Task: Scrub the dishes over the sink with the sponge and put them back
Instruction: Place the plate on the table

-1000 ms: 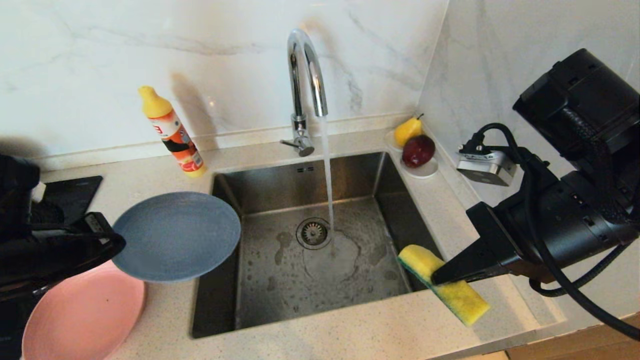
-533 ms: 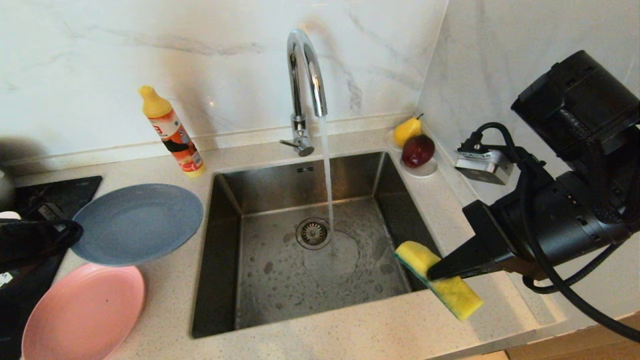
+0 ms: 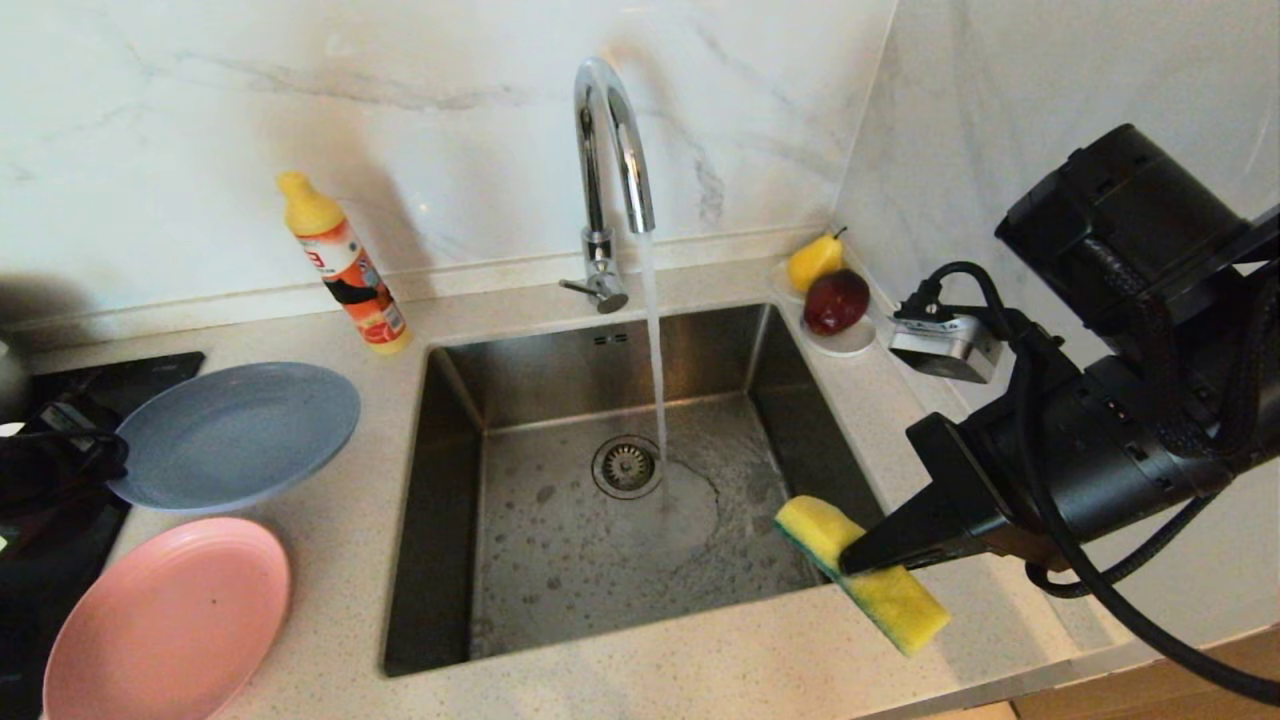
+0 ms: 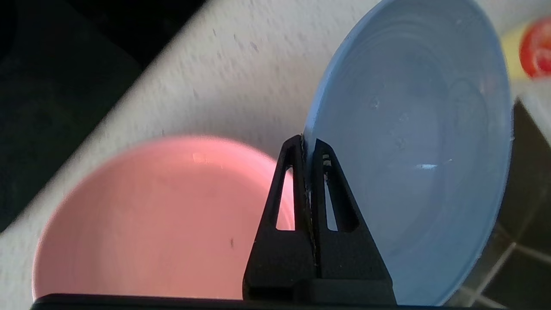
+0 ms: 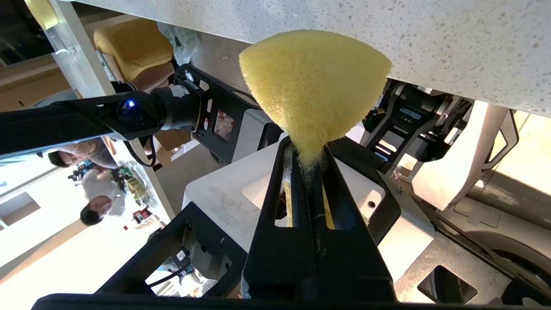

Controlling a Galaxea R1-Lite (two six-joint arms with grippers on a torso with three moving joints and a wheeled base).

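The blue-grey plate (image 3: 235,435) hangs slightly tilted over the counter left of the sink (image 3: 560,570), above the pink plate (image 3: 165,620), which lies flat on the counter. My left gripper (image 3: 115,460) is shut on the blue-grey plate's left rim. In the left wrist view the gripper (image 4: 305,144) pinches the edge of the blue-grey plate (image 4: 413,150), with the pink plate (image 4: 150,215) beyond. My right gripper (image 3: 850,562) is shut on the yellow sponge (image 3: 895,598) over the sink's front right corner. In the right wrist view the gripper (image 5: 308,150) squeezes the sponge (image 5: 314,82) flat.
Water runs from the chrome faucet (image 3: 610,150) onto the basin beside the drain (image 3: 627,465). An orange detergent bottle (image 3: 345,270) stands at the back left. A white saucer (image 3: 850,342) with fruit sits at the back right corner. A black cooktop (image 3: 150,375) lies far left.
My left gripper has carried the blue-grey plate leftward, from over the sink's edge to over the counter. The right gripper and sponge have drifted slightly left.
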